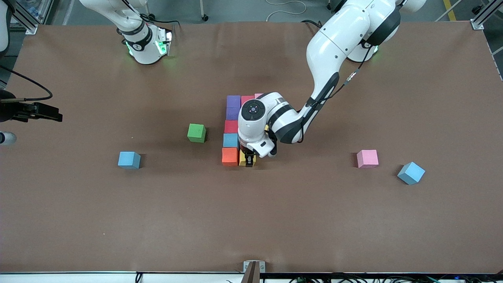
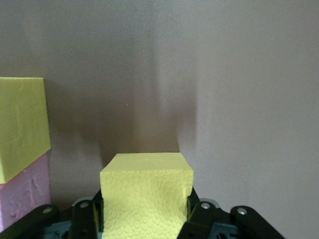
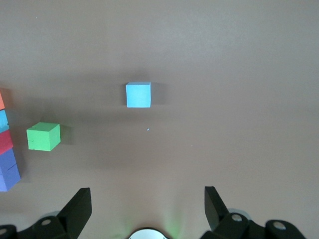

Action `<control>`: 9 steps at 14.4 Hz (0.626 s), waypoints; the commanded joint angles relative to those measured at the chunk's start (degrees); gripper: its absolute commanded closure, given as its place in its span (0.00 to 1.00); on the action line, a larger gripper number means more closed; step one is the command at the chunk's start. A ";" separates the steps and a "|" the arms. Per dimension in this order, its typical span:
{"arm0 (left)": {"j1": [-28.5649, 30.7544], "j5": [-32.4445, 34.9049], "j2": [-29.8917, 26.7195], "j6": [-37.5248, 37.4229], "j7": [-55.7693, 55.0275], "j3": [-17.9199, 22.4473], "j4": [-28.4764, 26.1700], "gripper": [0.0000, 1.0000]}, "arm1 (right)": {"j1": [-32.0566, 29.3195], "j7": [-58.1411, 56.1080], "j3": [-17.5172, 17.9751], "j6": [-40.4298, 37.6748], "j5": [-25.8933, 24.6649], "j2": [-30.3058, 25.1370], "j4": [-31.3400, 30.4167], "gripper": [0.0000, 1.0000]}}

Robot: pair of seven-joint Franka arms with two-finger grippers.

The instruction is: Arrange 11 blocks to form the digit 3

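2 left fingers pinch pebbled yellow foam cube; right fingers spread

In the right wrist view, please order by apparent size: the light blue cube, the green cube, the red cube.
1. green cube, slightly
2. light blue cube, nearly alike; camera nearness may explain it
3. red cube, cut by the frame edge, so unsure

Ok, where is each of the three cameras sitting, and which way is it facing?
Front view: high across the table, facing both bases; shows the left arm and left claw shut on a yellow block beside the orange block.
Left wrist view: looks past its claw at that yellow block.
Right wrist view: looks down past the open right claw at the light blue cube, with the green cube off to the left.
Shared: front view also shows the green cube.
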 commanded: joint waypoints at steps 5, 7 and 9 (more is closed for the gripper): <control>-0.82 0.88 0.73 -0.38 -0.74 0.56 0.76 0.74 | -2.48 0.00 1.91 5.43 0.39 -6.84 -7.91 0.00; -0.82 0.88 0.73 -0.38 -0.74 0.56 0.76 0.74 | -2.65 0.17 1.91 5.52 0.39 -6.67 -7.56 0.00; -0.74 0.96 0.64 -0.38 -0.74 0.56 0.93 0.74 | -2.74 0.17 1.82 5.35 0.39 -6.49 -7.47 0.00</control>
